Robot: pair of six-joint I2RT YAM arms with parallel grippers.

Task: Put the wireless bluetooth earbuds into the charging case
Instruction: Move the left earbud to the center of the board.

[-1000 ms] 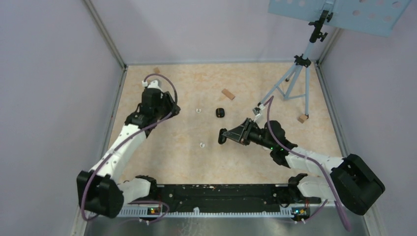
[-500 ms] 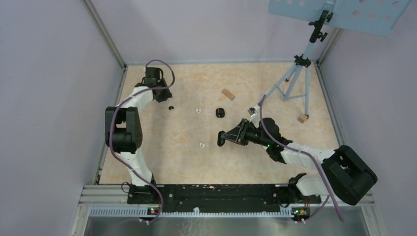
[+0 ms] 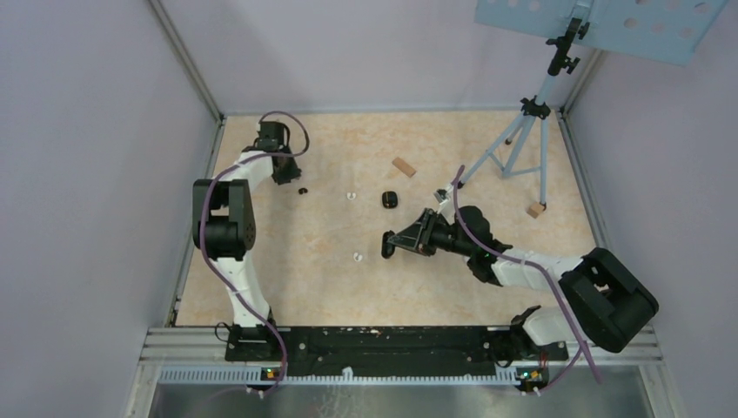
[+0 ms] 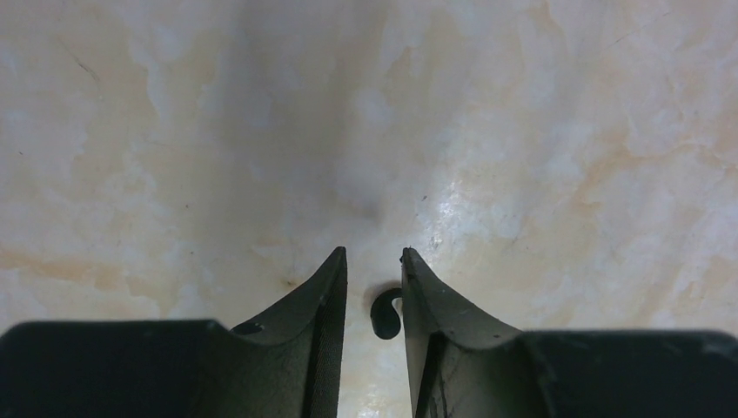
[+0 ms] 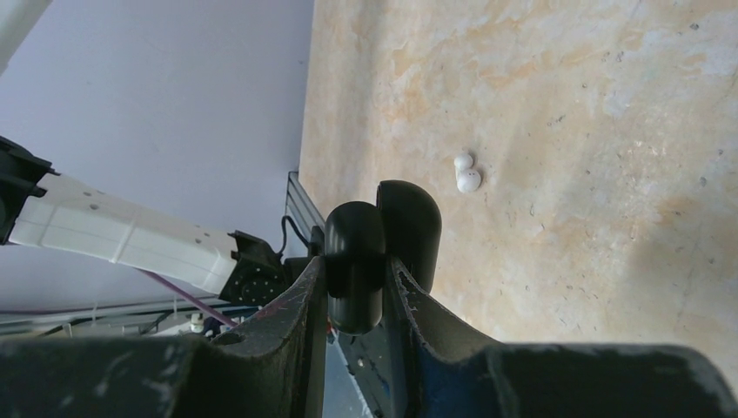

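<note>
In the left wrist view a tiny black earbud [image 4: 385, 313] lies on the table beyond my left gripper's [image 4: 374, 254] fingers. It touches neither finger, and the jaws stand a little apart. From above, the left gripper [image 3: 285, 174] points down at the far left, with a black earbud [image 3: 303, 190] just to its right. Two white earbuds [image 3: 351, 196] [image 3: 358, 256] lie mid-table; one white earbud [image 5: 467, 174] shows in the right wrist view. My right gripper [image 3: 396, 244] [image 5: 355, 261] is shut on the open black charging case [image 5: 352, 261] [image 3: 389, 247], holding it above the table.
A small black oval case [image 3: 389, 199] lies near the table's centre. Tan wooden blocks sit at the back [image 3: 403, 166], the back left corner [image 3: 277, 124] and the right [image 3: 535, 210]. A blue tripod [image 3: 522, 139] stands at the back right. Walls close in three sides.
The left arm has moved down and back toward the far left, uncovering a black earbud, and its jaws have narrowed. The right gripper has drifted slightly left with the case.
</note>
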